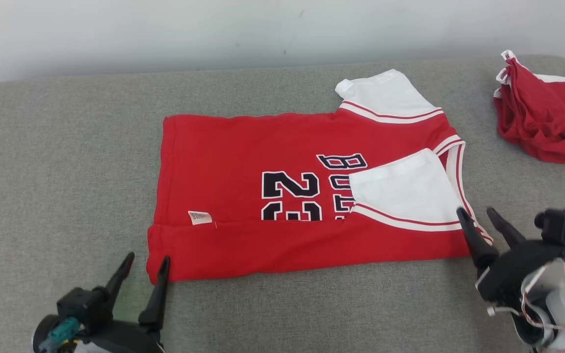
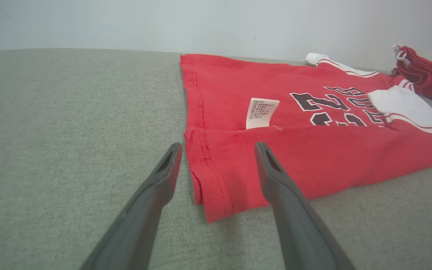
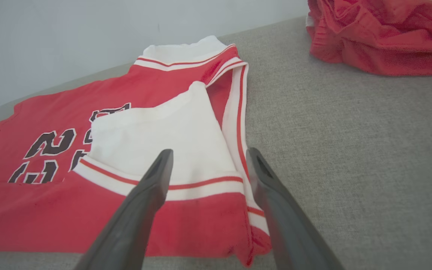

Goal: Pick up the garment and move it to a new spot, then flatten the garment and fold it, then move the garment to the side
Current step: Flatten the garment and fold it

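My left gripper sits nearest, at the lower left of the head view, with its two dark fingers spread apart and nothing between them. In my left wrist view this gripper straddles the near hem corner of the jersey. Whether a fingertip brushes the cloth I cannot tell. My right gripper is just as wide, clasping nothing, at the jersey's near collar-end corner. In my right wrist view its fingers frame the striped cuff there.

The grey cloth-covered table spreads under everything. The red jersey lies flat on the middle of it, a little to my right. Its long axis runs across me from side to side, with the hem toward my left and the neck end toward my right. Its near long edge is folded over in a band that hides the lower part of the print.

A second, crumpled red garment sits at the far right, well apart from the jersey.

The near white sleeve is turned in onto the chest, and the far white sleeve sticks out toward the wall. The black "23" reads sideways to me. A small white label lies at the fold line near the hem.
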{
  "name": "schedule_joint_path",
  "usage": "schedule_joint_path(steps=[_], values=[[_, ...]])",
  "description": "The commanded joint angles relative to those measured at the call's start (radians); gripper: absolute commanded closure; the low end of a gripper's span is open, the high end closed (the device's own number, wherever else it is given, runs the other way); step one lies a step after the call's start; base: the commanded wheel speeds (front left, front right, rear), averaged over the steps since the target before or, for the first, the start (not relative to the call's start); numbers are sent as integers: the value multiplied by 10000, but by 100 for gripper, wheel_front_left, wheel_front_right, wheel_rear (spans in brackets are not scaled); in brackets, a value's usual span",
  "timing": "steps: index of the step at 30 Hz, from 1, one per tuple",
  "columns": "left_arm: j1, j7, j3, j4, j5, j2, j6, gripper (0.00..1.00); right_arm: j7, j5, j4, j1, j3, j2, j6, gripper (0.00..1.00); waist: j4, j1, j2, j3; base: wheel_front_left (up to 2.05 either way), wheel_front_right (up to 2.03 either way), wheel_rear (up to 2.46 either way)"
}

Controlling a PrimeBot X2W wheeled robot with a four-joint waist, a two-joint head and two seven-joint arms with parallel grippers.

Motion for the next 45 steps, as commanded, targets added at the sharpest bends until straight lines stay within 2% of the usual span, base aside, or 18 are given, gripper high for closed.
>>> schedule_joint_path(steps=[1, 8, 16, 17, 18, 19, 20, 21, 22, 32, 45], values=[[209, -29, -4, 85, 179, -103, -21, 0, -122, -174, -134, 390, -18, -93, -29, 0, -2, 0, -1, 16, 0, 0, 0], [86, -29, 88, 566, 374, -334, -45, 0, -306, -672, -308, 986, -261, -13, -29, 0, -141, 0, -1, 235, 0, 0, 0], [-322, -29, 233, 1464, 402, -499, -73, 0, -334, -1080, 63, 748, -242, 421, -29, 0, -278, 0, -1, 408, 0, 0, 0], [-397, -29, 231, 1576, 414, -530, -75, 0, -292, -1133, 167, 706, -187, 472, -29, 22, -286, 0, -1, 415, 0, 0, 0], [-455, -29, 209, 1723, 365, -585, -78, 0, -292, -1191, 257, 654, -142, 525, -29, 90, -294, 0, -1, 410, 0, 0, 0], [-499, -27, 119, 1875, 349, -627, -85, 29, -307, -1248, 329, 623, -91, 585, -27, 100, -299, 0, -1, 402, 0, 0, 0], [-545, -26, 44, 1997, 328, -661, -92, 69, -332, -1285, 398, 604, -50, 642, -27, 100, -300, 0, -1, 379, 0, 0, 0], [-589, -26, -29, 2055, 304, -729, -80, 97, -383, -1290, 440, 589, -20, 694, -29, 100, -284, 0, -1, 335, 0, 0, 0], [-621, -26, -46, 2070, 282, -759, -65, 100, -417, -1277, 468, 590, -15, 713, -29, 100, -267, 0, -1, 286, 0, 0, 0], [306, -29, 442, 1517, 206, -676, -55, 100, -751, -893, 37, 1699, -174, 738, -29, 100, 62, 0, -1, -629, 0, 0, 0], [2082, -29, 802, 326, 787, -943, 62, 100, -37, -1299, -2254, 4548, -1502, 1123, -29, 100, 358, 0, -1, -1016, 0, 0, 0]])
